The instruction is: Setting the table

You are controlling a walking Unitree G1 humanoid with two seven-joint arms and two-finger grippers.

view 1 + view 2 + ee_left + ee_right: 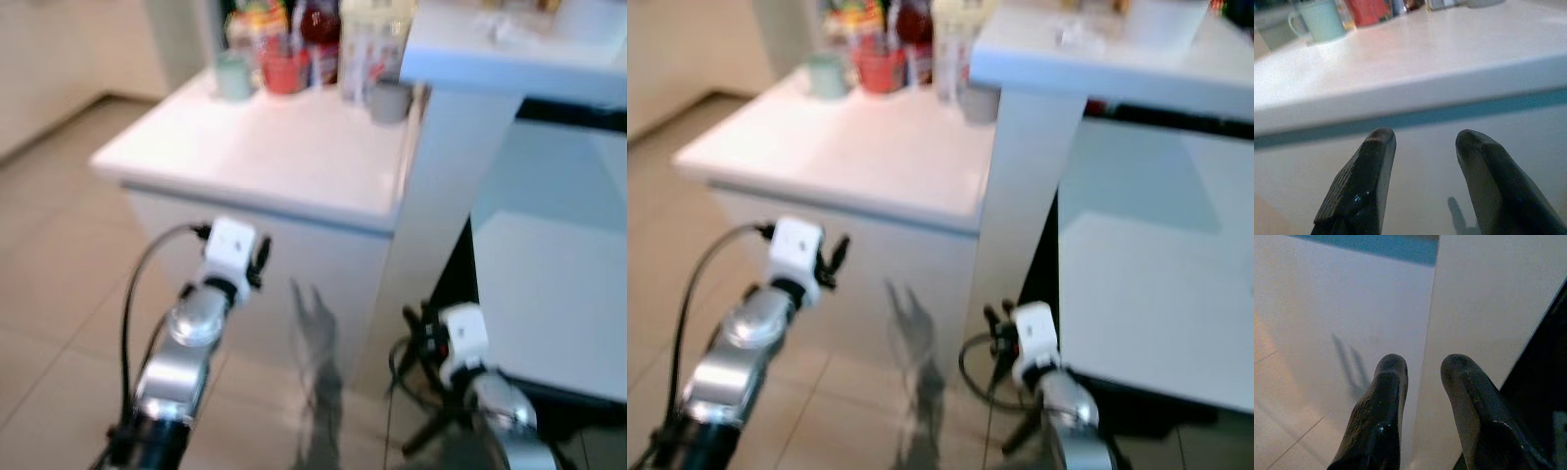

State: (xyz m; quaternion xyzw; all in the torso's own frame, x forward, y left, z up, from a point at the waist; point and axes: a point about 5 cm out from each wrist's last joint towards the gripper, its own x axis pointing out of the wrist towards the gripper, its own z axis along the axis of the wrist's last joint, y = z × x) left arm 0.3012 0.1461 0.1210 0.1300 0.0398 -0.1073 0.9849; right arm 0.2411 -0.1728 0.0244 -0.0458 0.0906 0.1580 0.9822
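The tableware I need, a pale green mug [1320,20] and a red cup [285,71], stands at the far edge of the white counter [284,157], among bottles [318,34] and a grey cup [389,101] near the raised white shelf [509,49]. The head views are blurred, so I cannot identify the smaller items there. My left gripper [1422,147] points at the counter's front edge, below the top surface, fingers [1364,186] parted and holding nothing. My right gripper [1422,369] hangs lower, facing the cabinet front [1342,308] where it meets the white upright panel [1488,308]; its fingers are also apart and empty. I judge the step in hand to be the approach, with nothing collected yet. To do it well, I should let the image settle before committing, raise the left arm clear of the counter edge before reaching forward, and pick the mug, since it stands at the left end of the cluster. The tight grouping risks knocking a neighbour over.
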